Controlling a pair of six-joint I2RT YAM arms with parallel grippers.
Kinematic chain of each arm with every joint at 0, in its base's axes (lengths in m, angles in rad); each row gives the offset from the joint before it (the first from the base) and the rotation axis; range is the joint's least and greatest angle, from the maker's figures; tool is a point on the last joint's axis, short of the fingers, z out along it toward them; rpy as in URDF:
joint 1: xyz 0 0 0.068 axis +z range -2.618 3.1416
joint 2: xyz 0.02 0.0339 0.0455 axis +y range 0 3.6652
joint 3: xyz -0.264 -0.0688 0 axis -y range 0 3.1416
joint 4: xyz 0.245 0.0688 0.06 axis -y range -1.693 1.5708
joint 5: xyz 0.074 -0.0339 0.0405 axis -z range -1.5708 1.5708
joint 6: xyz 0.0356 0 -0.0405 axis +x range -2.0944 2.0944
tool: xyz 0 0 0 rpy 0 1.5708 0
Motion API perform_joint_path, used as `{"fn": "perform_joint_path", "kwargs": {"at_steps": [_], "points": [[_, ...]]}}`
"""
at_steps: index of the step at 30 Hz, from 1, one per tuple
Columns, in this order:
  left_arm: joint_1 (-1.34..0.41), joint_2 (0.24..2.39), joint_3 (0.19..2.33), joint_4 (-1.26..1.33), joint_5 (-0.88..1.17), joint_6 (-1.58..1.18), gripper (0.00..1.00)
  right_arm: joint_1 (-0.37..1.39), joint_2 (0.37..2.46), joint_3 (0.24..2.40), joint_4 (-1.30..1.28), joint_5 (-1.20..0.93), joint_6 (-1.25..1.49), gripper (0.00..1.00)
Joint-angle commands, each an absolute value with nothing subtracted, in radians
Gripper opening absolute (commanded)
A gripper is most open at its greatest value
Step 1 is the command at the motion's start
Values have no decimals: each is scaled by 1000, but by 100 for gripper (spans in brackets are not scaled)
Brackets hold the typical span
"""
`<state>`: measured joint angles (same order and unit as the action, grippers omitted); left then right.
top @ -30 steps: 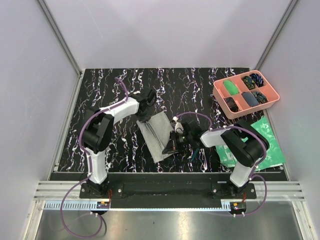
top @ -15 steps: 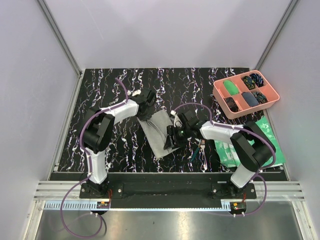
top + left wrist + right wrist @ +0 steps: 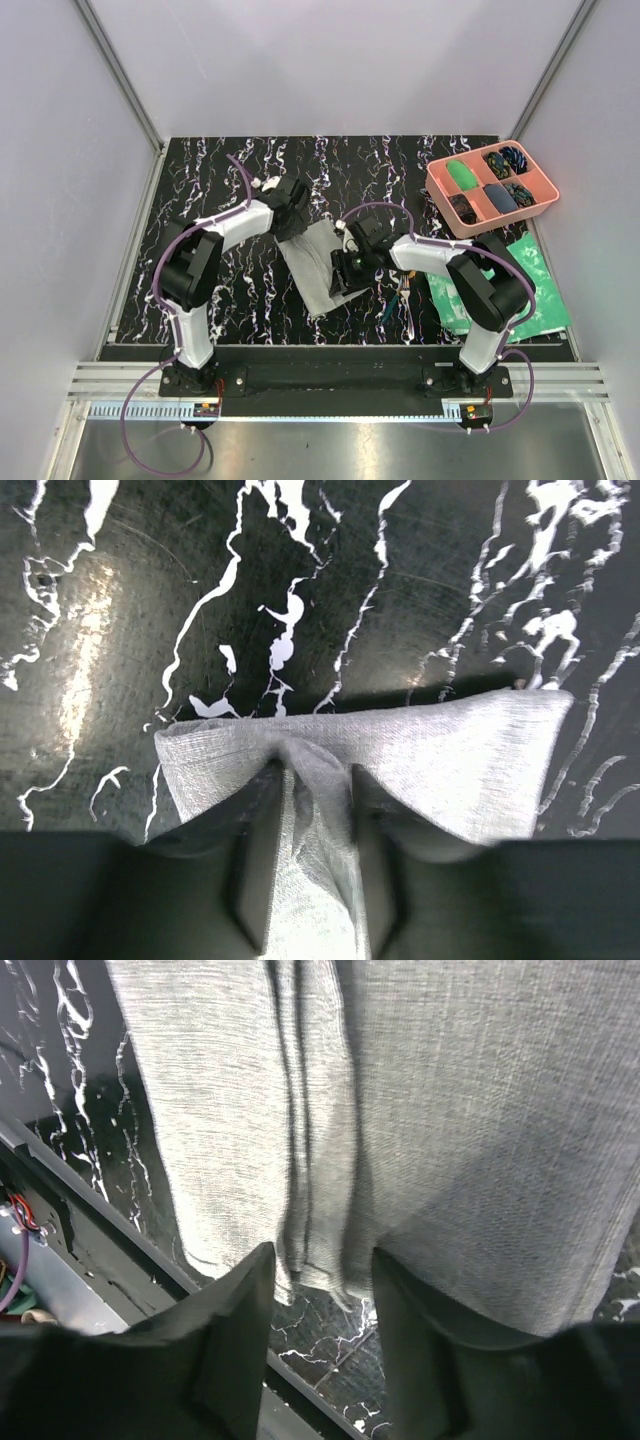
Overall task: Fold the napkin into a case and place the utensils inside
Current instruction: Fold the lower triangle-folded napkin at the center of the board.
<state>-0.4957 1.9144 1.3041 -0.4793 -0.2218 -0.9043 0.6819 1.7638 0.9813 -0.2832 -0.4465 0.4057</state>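
Note:
The napkin point(image 3: 312, 262) lies as a narrow folded grey strip on the black marbled table, slanting from far left to near right. My left gripper point(image 3: 292, 222) is at its far end. In the left wrist view that gripper point(image 3: 315, 772) is open, and a raised ridge of cloth point(image 3: 320, 810) stands loosely between its fingers. My right gripper point(image 3: 343, 272) hangs over the strip's near right edge. It point(image 3: 320, 1255) is open above the folded layers point(image 3: 330, 1110) and holds nothing. The utensils point(image 3: 403, 294) lie on the table just right of the napkin.
A pink compartmented tray point(image 3: 432, 185) stands at the back right. A green-and-white mottled sheet point(image 3: 525, 290) lies in front of it, under the right arm. The table's near edge and its metal rail point(image 3: 60, 1210) run close below the napkin's end.
My right gripper opened, then moved away from me, over the napkin. My left gripper has just opened at the far end, leaving a pinched ridge of cloth.

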Motion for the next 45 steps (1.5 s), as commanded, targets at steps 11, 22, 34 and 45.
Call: {"fn": "perform_joint_path", "kwargs": {"at_steps": [11, 22, 34, 45], "points": [[-468, 1737, 1293, -397, -40, -805, 58, 689, 1781, 1011, -255, -428, 434, 30], [-437, 1747, 1197, -379, -40, -792, 0, 690, 1761, 1009, -255, -425, 454, 15], [-437, 1867, 1242, -336, 26, -831, 0, 690, 1746, 997, -244, -431, 471, 12], [-431, 1902, 1184, -140, 37, -917, 0, 690, 1741, 957, -199, -466, 511, 13]]}}
